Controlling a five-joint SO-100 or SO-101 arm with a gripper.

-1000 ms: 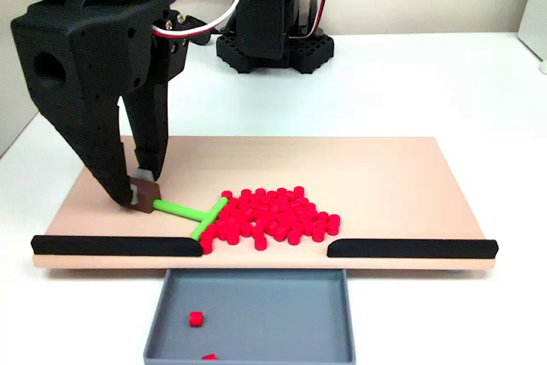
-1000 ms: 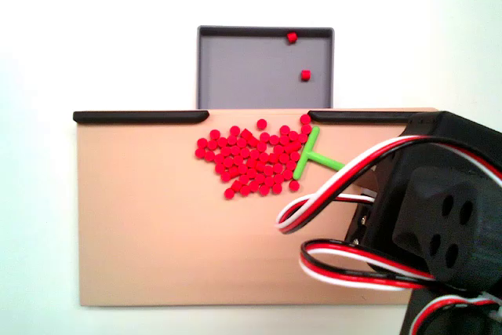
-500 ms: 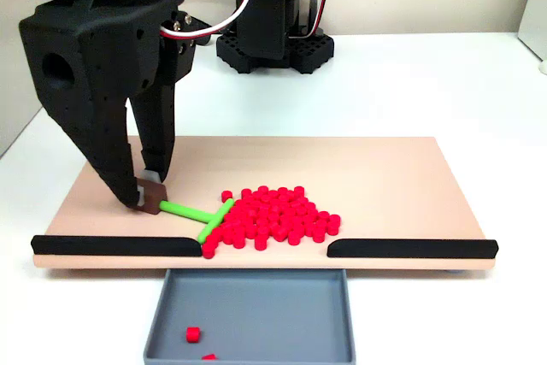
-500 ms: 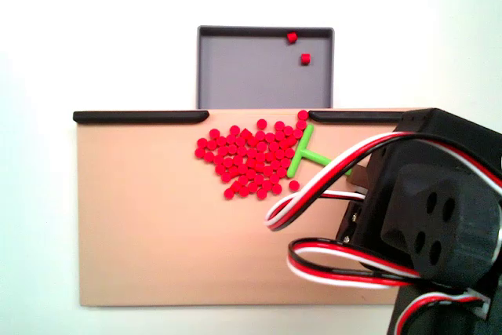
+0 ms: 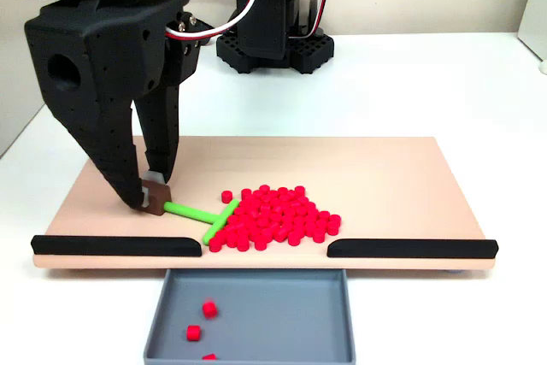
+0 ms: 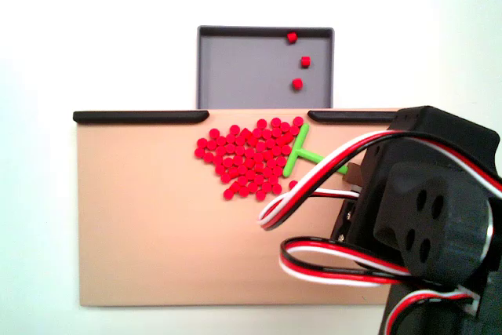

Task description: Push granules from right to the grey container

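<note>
1. Nearest me in a fixed view sits the grey container (image 5: 248, 318), tucked below the front edge of the beige board (image 5: 385, 168), with three red pellets already lying inside it.
2. Just behind it, two black strips (image 5: 115, 246) guard the board's front edge, leaving a gap that lines up with the container's mouth.
3. The granules (image 5: 273, 215) lie heaped on the board right behind that gap, roughly centred on it in this view. The front ones sit very near the edge.
4. The green T-shaped stick (image 5: 205, 215) lies flat, its crossbar pressed against the left flank of the heap.
5. The gripper (image 5: 149, 198) is pinching the far end of the stick's stem, fingertips down near the board.
6. In the other fixed view the crossbar (image 6: 295, 149) slants against the heap's right side, close to the strip (image 6: 353, 116) there.
7. To do this step well, I'd guess, keep the crossbar low and sweep towards the gap, not sideways. A sideways shove looks likely to spread pellets behind the strip.
8. Farthest back, the arm's base (image 5: 269, 44) stands on the white bench (image 5: 427, 83).
</note>
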